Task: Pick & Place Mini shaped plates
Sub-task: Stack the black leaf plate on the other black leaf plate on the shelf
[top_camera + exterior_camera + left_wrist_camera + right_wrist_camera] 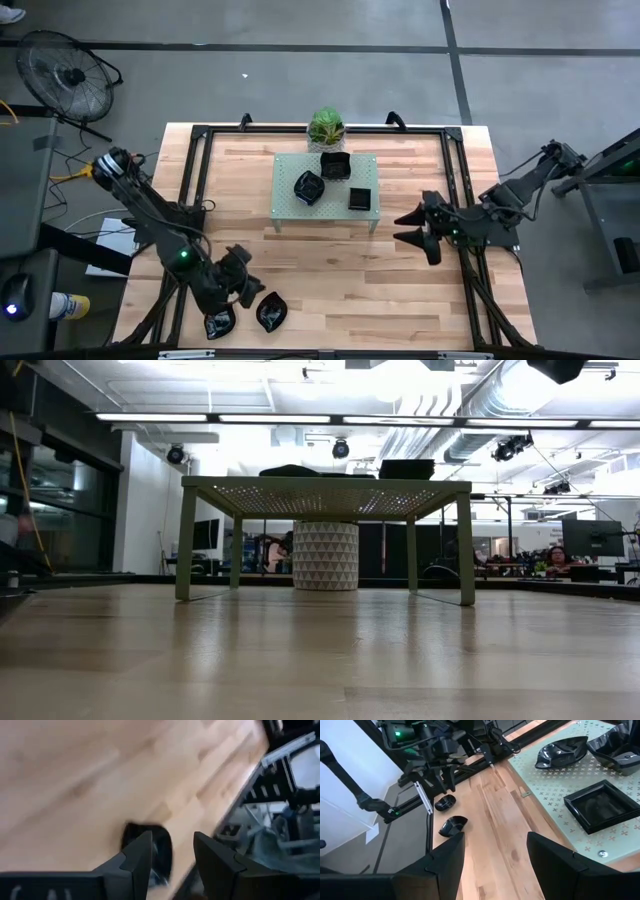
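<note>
Three glossy black mini shaped plates lie on the pale green rack (290, 205): a leaf-like one (310, 186), a square one (335, 165) and another square one (360, 198). Two more black plates (220, 322) (271, 312) rest flat on the wood near the table's near left corner. My left gripper (250, 290) hovers part open well above and beside them; its wrist view shows one plate (161, 847) ahead of the fingers, blurred. My right gripper (405, 227) is open in the air right of the rack, holding nothing.
A small potted plant (326, 128) stands behind the rack at the far edge. A black frame (200, 170) runs around the tabletop. Bare wood (340, 290) lies between the rack and the near edge. In the low view the rack (325, 485) stands on four legs.
</note>
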Controlling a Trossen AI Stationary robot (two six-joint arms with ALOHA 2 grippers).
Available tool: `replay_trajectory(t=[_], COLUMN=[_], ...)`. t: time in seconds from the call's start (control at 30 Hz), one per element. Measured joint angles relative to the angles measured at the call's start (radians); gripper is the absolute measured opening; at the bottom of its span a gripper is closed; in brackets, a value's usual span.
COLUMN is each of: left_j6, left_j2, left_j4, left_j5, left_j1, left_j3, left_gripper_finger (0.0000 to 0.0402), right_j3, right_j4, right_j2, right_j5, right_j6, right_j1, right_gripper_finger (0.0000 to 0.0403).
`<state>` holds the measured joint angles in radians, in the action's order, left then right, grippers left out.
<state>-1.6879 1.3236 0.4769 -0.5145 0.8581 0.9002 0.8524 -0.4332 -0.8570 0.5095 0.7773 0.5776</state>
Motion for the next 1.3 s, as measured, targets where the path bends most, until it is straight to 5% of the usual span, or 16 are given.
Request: replay_trajectory(t=[0.67, 1.3], left_j6=[-0.35, -0.256], left_j2=[0.205, 0.278], left_j4=[0.042, -0.004], left_j5=[0.246, 0.506], left_j1=[-0.01, -0.141], left_j3=[0.037, 0.037], left_gripper_finger=[0.0143, 0.0143], right_j3=[0.0, 0.001], right_j4=[-0.002, -0.002], right_j2=[0.0, 0.0], right_j5=[-0.008, 0.011], right_j6=[0.001, 0.0], right_j1=[0.008, 0.008], right_gripper_finger=[0.0209, 0.0209])
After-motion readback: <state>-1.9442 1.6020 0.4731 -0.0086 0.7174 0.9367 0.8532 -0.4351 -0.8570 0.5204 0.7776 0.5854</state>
